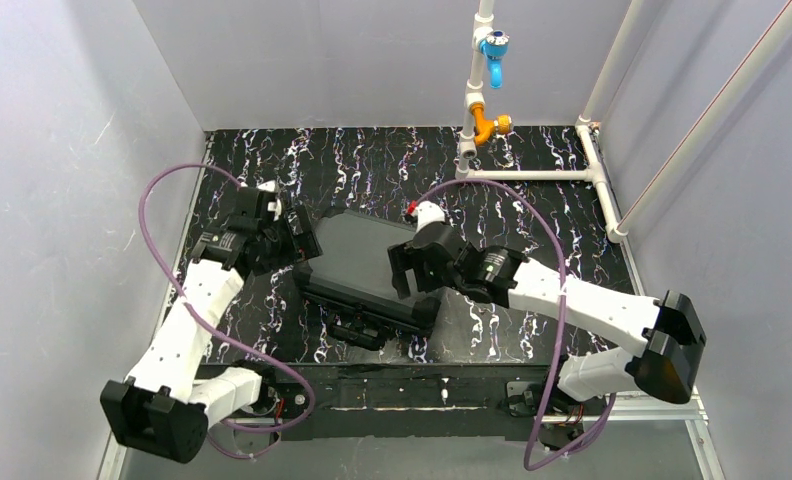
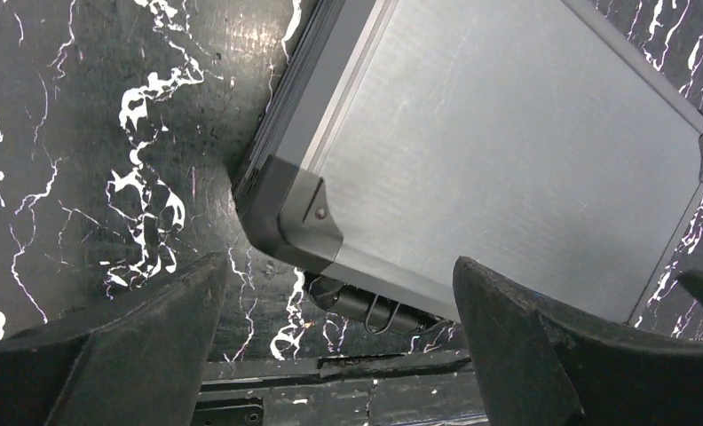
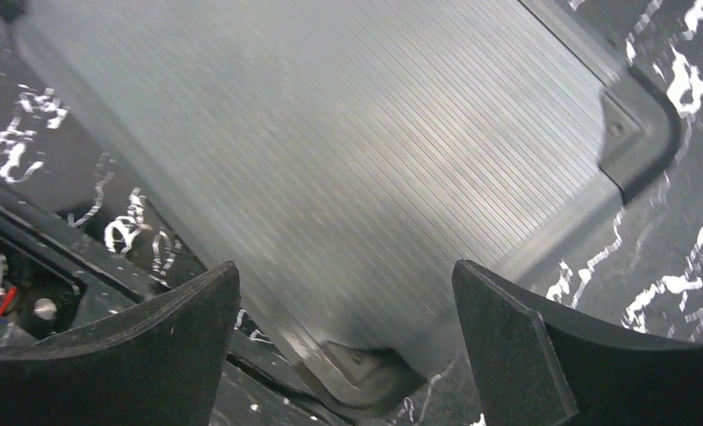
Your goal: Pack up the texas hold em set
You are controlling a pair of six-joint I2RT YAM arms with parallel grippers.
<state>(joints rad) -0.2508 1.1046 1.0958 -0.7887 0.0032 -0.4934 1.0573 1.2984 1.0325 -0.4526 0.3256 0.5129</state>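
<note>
The texas hold em set shows as a black hard case [image 1: 357,262], lid shut, lying flat and turned at an angle in the middle of the table. Its carry handle [image 1: 364,330] faces the near edge. My left gripper [image 1: 298,240] is open beside the case's left corner, with nothing between its fingers; in the left wrist view that corner [image 2: 290,213] and the handle [image 2: 379,309] lie just ahead of the gripper [image 2: 339,266]. My right gripper [image 1: 405,270] hangs open over the right part of the lid. The ribbed lid [image 3: 330,151] fills the right wrist view, beyond the gripper [image 3: 346,266].
A white pipe frame [image 1: 532,175] with a blue valve [image 1: 493,47] and an orange valve [image 1: 487,127] stands at the back right. A black rail [image 1: 412,385] runs along the near edge. Grey walls close in the left, back and right sides.
</note>
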